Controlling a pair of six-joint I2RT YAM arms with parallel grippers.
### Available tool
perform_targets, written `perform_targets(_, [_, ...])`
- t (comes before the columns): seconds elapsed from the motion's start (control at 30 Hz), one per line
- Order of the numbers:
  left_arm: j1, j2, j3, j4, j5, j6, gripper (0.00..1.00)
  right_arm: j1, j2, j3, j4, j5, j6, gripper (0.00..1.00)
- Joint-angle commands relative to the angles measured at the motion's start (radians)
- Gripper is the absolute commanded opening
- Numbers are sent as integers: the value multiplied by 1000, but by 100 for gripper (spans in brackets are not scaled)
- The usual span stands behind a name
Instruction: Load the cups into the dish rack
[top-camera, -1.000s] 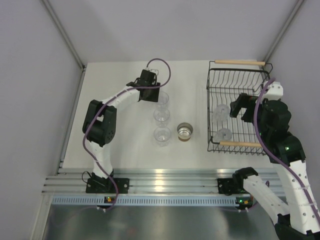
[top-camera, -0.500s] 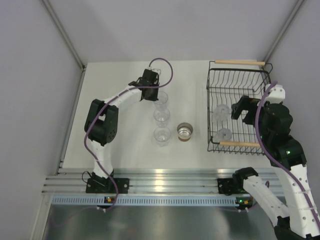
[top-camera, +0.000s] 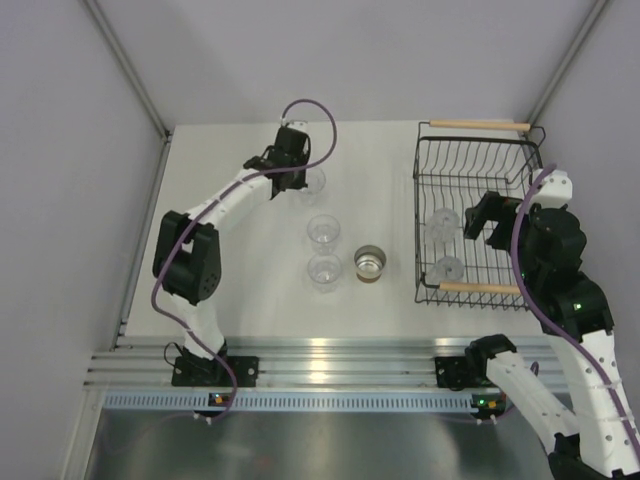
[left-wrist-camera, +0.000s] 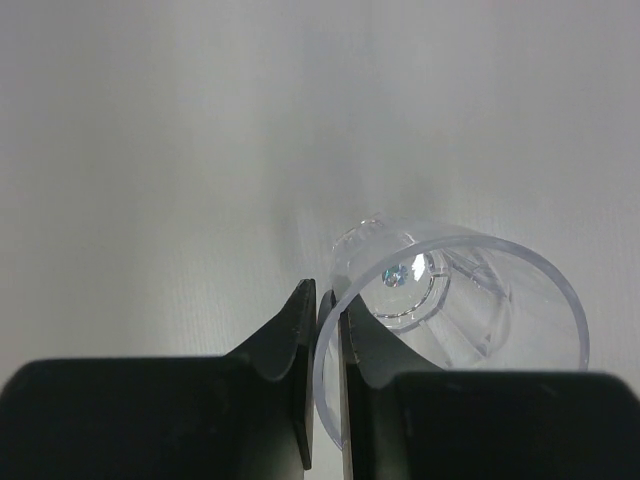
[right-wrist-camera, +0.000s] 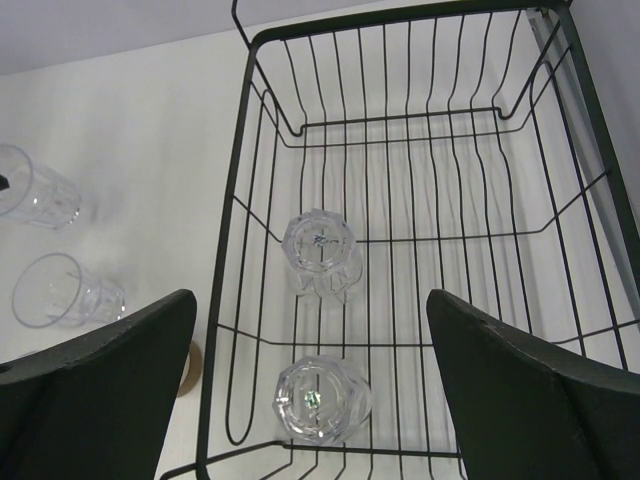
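We see the left gripper clamped on the rim of one clear tumbler, one finger inside and one outside, over the far middle of the table and well apart from the dish rack. A second tumbler and a third tumbler stand upright nearer the arms, with the silver cup just beside the third. We find the right gripper wide apart and holding nothing above the rack, where a far upturned tumbler and a near upturned tumbler sit.
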Motion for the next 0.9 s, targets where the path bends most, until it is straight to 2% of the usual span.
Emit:
perform_targets(0.0, [0, -171, 24, 34, -52, -62, 0, -11, -13, -2, -6, 17, -4, 99])
perform_targets(0.17, [0, -330, -37, 108, 43, -159, 0, -11, -15, -8, 3, 5, 4, 99])
perform_targets(0.47, [0, -574, -259, 363, 374, -418, 0, -13, -16, -23, 40, -72, 26, 99])
perform_targets(0.73, [0, -690, -393, 584, 608, -582, 0, -22, -26, -66, 168, -285, 99, 99])
perform_targets(0.87, [0, -685, -482, 837, 783, -822, 0, -34, -30, -91, 251, -409, 151, 99])
